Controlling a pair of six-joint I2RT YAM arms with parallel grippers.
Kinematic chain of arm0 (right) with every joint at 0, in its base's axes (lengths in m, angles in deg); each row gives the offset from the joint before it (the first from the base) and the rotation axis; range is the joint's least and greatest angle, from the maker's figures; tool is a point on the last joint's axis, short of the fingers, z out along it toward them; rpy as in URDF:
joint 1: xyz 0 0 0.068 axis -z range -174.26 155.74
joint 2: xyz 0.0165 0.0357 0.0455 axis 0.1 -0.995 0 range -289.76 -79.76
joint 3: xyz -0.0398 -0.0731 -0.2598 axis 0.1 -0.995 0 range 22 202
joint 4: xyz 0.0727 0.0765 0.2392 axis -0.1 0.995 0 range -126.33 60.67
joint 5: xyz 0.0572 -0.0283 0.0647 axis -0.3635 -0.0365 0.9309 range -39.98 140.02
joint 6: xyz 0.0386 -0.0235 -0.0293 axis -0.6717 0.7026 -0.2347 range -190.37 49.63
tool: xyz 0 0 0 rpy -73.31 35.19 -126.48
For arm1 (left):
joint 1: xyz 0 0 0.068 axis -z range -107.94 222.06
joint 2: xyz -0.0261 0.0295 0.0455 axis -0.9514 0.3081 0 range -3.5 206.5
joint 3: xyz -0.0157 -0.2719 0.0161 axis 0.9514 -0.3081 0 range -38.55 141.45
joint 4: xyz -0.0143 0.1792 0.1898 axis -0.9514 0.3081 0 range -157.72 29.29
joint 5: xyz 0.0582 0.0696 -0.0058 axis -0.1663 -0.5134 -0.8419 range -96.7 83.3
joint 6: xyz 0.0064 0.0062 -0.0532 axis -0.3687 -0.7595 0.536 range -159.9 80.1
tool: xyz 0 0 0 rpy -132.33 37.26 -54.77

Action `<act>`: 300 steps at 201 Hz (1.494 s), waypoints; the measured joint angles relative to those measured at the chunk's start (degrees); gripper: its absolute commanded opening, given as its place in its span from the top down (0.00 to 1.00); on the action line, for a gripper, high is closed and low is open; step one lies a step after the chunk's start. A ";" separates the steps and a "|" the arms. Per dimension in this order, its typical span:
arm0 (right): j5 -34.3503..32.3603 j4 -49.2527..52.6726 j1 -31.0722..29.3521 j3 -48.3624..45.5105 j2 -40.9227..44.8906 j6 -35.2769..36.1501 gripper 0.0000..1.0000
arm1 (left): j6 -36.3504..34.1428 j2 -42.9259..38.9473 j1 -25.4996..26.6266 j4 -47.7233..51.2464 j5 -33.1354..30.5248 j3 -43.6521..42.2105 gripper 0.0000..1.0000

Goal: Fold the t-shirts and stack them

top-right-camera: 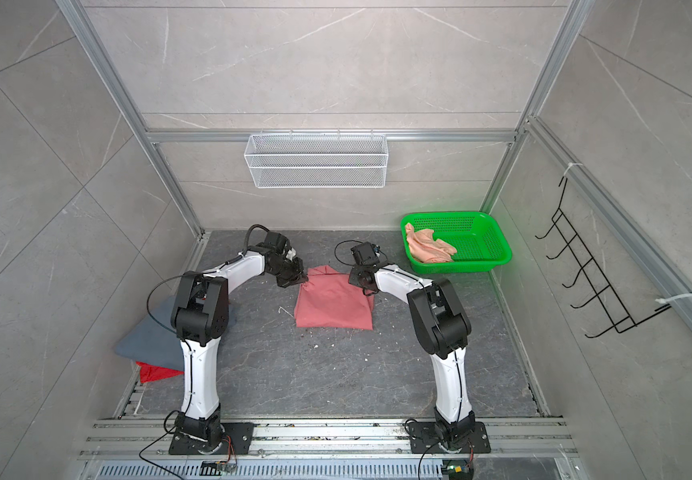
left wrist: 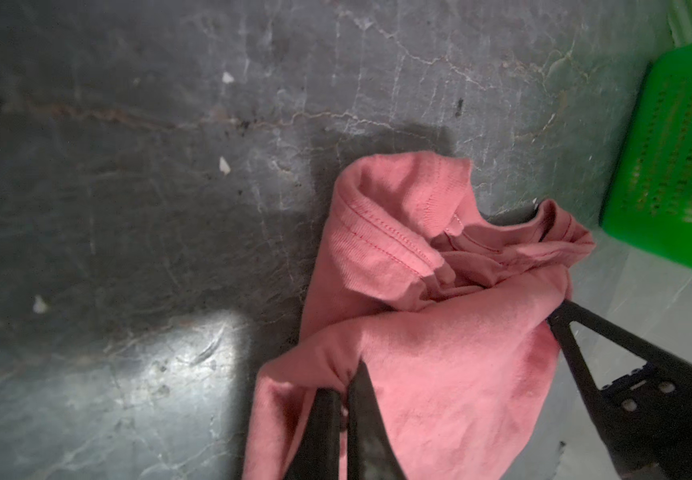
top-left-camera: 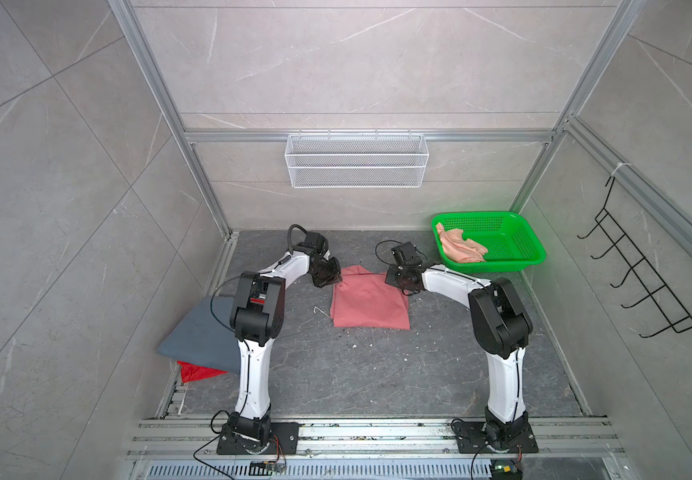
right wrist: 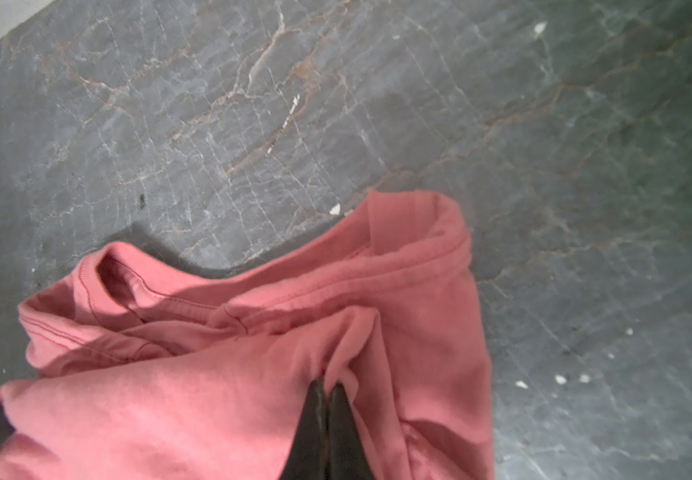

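**Rail-mounted arms clamped coral shirt at its far corners**

Aluminium rails (top-left-camera: 377,432) along the near edge carried both arm bases. At far left on the dark marbled tabletop (top-left-camera: 377,374), a folded slate grey-blue cloth t-shirt (top-left-camera: 198,336) lay on top of a bright red cloth t-shirt (top-left-camera: 196,371). A corner of the red one stuck out beneath at the near side, and the left arm hid part of the pile. Right of it, the left gripper (top-left-camera: 338,281) was clenched on a fold at the far-left corner of the coral pink cloth t-shirt (top-left-camera: 371,307). That shirt sat mid-table, its near part flat and its collar end bunched. The right gripper (top-left-camera: 392,279) pinched a fold at the far-right corner; its wrist view showed the jaws tight together on cloth. At far right, a green plastic mesh basket (top-left-camera: 502,266) held the crumpled pale peach cloth t-shirt (top-left-camera: 460,247) in its left half.
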 measured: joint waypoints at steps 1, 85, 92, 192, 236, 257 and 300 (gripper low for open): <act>0.02 -0.04 0.00 -0.13 0.07 0.00 1.00 | 0.00 0.00 0.02 0.00 0.00 -0.02 1.00; -4.55 -2.60 -0.74 -15.41 24.44 1.49 1.00 | -2.14 -9.99 5.49 0.76 0.17 -0.48 1.00; -5.46 -2.56 -0.68 -14.36 24.15 1.55 1.00 | -2.23 -9.49 5.64 0.98 0.33 1.14 1.00; -16.37 3.17 4.63 0.74 2.45 -4.24 0.77 | -2.27 17.59 3.67 1.62 3.08 26.03 0.61; -19.58 8.24 5.79 3.87 1.77 -6.51 0.50 | -3.45 12.44 1.90 0.22 -0.55 18.62 0.47; -19.30 8.46 5.64 -0.96 4.61 -6.51 0.48 | -4.59 5.07 1.62 0.13 -3.41 9.88 0.46; -12.79 6.23 3.34 -13.18 14.99 -5.90 0.43 | -4.70 -11.37 2.54 -2.05 -4.79 -10.05 0.27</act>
